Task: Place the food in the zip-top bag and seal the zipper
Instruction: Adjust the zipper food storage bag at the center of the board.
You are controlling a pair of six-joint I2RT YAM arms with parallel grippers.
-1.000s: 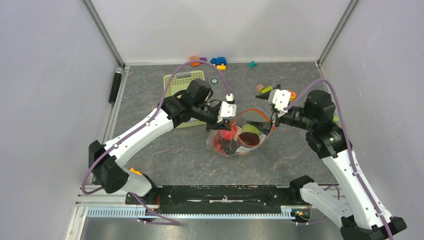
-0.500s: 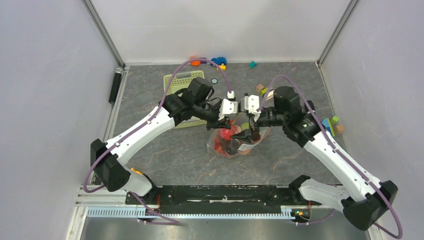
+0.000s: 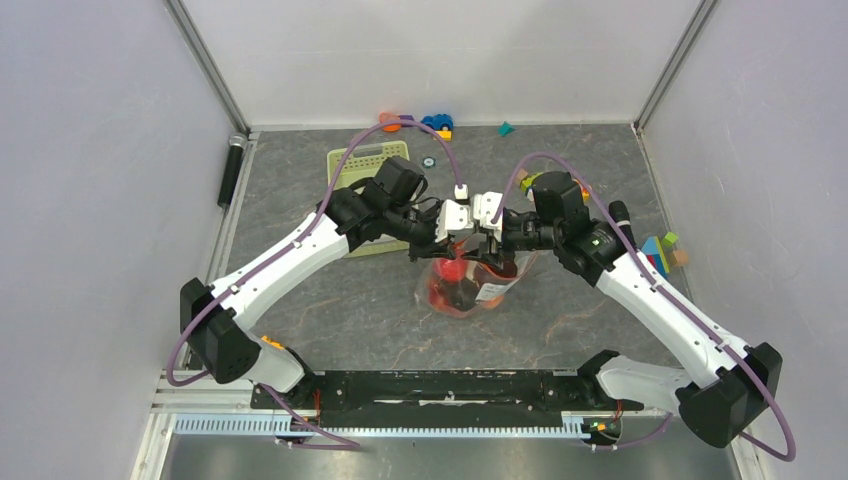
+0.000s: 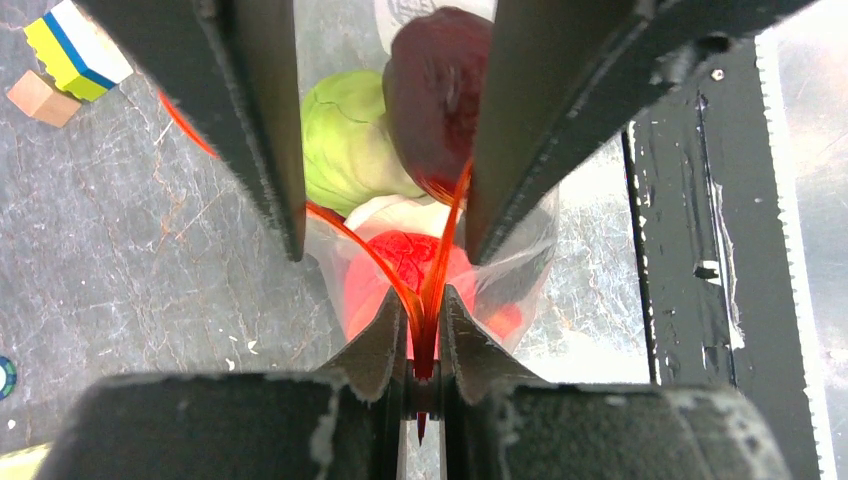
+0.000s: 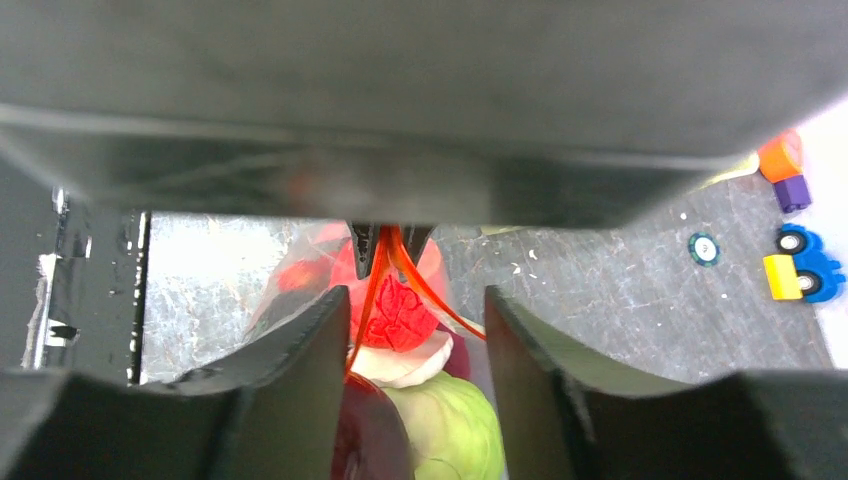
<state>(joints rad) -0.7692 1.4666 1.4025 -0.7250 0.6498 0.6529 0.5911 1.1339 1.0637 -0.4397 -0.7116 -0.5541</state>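
The clear zip-top bag lies mid-table with the food inside: a green cabbage, a dark purple piece and a red strawberry. My left gripper is shut on one end of the orange-red zipper, where its two strips meet. My right gripper faces it from the other side, close up. Its jaws stand apart astride the bag's mouth, and both zipper strips run between them, still spread. One strip touches its left finger. In the top view the two grippers almost meet above the bag.
A pale green slotted basket lies behind the left arm. A toy car and an orange toy sit by the back wall. Coloured blocks lie at the right, and more blocks lie near the bag.
My right arm has swung left from beside the bag to its mouth, right up against the left gripper, and its jaws have narrowed. The left gripper has kept its hold and place.
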